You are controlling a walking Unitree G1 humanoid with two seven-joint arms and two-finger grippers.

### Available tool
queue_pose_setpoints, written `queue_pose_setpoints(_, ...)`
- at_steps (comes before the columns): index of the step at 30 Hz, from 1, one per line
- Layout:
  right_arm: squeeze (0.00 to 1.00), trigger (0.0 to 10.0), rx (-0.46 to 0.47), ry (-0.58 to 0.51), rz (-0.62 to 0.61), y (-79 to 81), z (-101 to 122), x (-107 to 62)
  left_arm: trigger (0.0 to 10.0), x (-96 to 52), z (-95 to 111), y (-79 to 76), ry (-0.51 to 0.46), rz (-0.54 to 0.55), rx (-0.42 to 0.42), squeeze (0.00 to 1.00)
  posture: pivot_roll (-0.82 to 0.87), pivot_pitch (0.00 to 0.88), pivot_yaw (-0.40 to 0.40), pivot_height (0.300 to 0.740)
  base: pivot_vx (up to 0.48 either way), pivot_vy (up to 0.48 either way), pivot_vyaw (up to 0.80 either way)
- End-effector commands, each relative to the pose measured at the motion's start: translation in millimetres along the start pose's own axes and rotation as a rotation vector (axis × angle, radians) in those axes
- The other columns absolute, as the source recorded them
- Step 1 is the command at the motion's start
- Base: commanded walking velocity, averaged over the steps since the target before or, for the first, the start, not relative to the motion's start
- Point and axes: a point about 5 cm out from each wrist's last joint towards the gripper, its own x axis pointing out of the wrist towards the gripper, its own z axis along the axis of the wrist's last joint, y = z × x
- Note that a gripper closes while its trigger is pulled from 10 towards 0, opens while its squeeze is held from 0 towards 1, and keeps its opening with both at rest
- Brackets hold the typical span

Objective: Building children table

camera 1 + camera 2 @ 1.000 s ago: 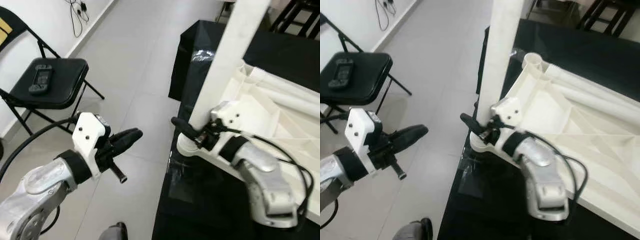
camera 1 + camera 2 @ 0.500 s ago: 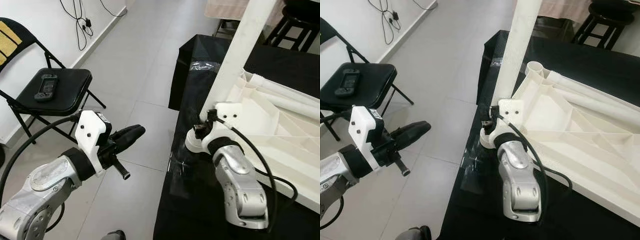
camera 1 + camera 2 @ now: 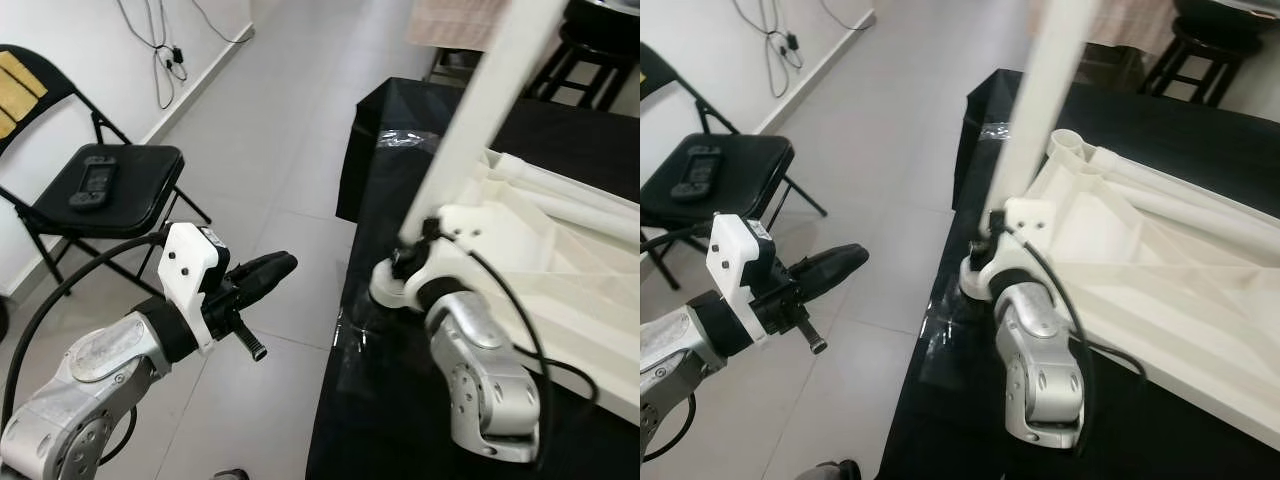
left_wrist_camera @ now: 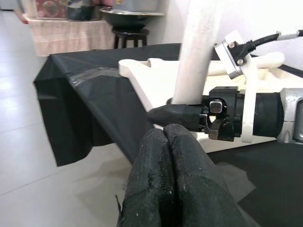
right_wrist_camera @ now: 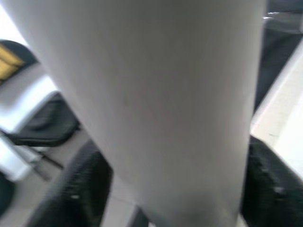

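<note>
At centre frame the right gripper (image 4: 163,115) now clamps the upright table leg (image 3: 470,130) low at its socket, seating it, while the left gripper (image 3: 262,272), lower left, stays pinched empty.

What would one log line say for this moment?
right claw: shut on white table leg | leg: standing in upturned tabletop corner | left claw: shut, idle above floor
</note>
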Motion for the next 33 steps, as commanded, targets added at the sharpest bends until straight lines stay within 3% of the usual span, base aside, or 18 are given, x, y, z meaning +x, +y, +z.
queue_pose_setpoints(1,1.00,10.0,0.013,-0.055,0.217,18.8,11,4.9,10.0,0.7,-2,-2.9,-0.002,-0.011,-0.007,0.00,0.09,0.195,-0.070,0.740,0.000,0.000,0.00)
queue_pose_setpoints(2,1.00,10.0,-0.018,-0.082,0.357,22.1,21,5.7,10.0,0.9,-2,-3.2,-0.003,-0.009,-0.008,0.00,0.09,0.194,-0.073,0.740,0.000,0.000,0.00)
queue_pose_setpoints(3,1.00,10.0,-0.018,-0.082,0.357,22.1,21,5.7,10.0,0.9,-2,-3.2,-0.003,-0.009,-0.008,0.00,0.09,0.194,-0.073,0.740,0.000,0.000,0.00)
queue_pose_setpoints(4,0.04,10.0,-0.040,-0.094,0.442,23.7,27,5.2,10.0,1.1,-2,-3.4,-0.004,-0.008,-0.009,0.00,0.09,0.194,-0.073,0.740,0.000,0.000,0.00)
queue_pose_setpoints(5,0.04,10.0,-0.040,-0.094,0.442,23.7,27,5.2,10.0,1.1,-2,-3.4,-0.004,-0.008,-0.009,0.00,0.09,0.194,-0.073,0.740,0.000,0.000,0.00)
queue_pose_setpoints(7,0.00,10.0,-0.180,-0.120,0.683,15.9,41,0.6,10.0,0.7,-3,-5.0,-0.006,-0.007,-0.012,0.00,0.10,0.193,-0.077,0.740,0.000,0.000,0.00)
queue_pose_setpoints(9,0.00,10.0,-0.283,-0.093,0.832,4.0,45,-1.3,10.0,-0.6,-4,-5.8,-0.004,-0.003,-0.013,0.00,0.10,0.191,-0.080,0.740,0.000,0.000,0.00)
queue_pose_setpoints(21,0.00,10.0,-0.292,-0.048,0.943,-16.5,51,16.9,10.0,-3.0,-5,-5.5,0.014,0.007,0.011,0.00,0.12,0.189,-0.082,0.740,0.000,0.000,0.00)
queue_pose_setpoints(22,0.00,0.0,-0.285,-0.020,0.958,-22.0,48,21.0,10.0,-4.7,-7,-6.3,0.030,0.003,0.021,0.00,0.12,0.182,-0.093,0.740,0.000,0.000,0.00)
queue_pose_setpoints(28,0.00,0.0,-0.273,0.020,0.977,-30.7,38,21.1,10.0,-8.2,-9,-6.6,0.047,0.006,0.032,0.00,0.12,0.180,-0.099,0.740,0.000,0.000,0.00)
queue_pose_setpoints(30,0.00,0.0,-0.274,0.040,0.881,-41.3,26,13.8,10.0,-11.4,-12,-8.0,0.055,0.019,0.023,0.00,0.11,0.182,-0.105,0.740,0.000,0.000,0.00)
queue_pose_setpoints(33,0.00,0.0,-0.279,0.042,0.833,-45.0,22,11.8,10.0,-12.1,-14,-9.0,0.057,0.022,0.018,0.00,0.11,0.182,-0.105,0.740,0.000,0.000,0.00)
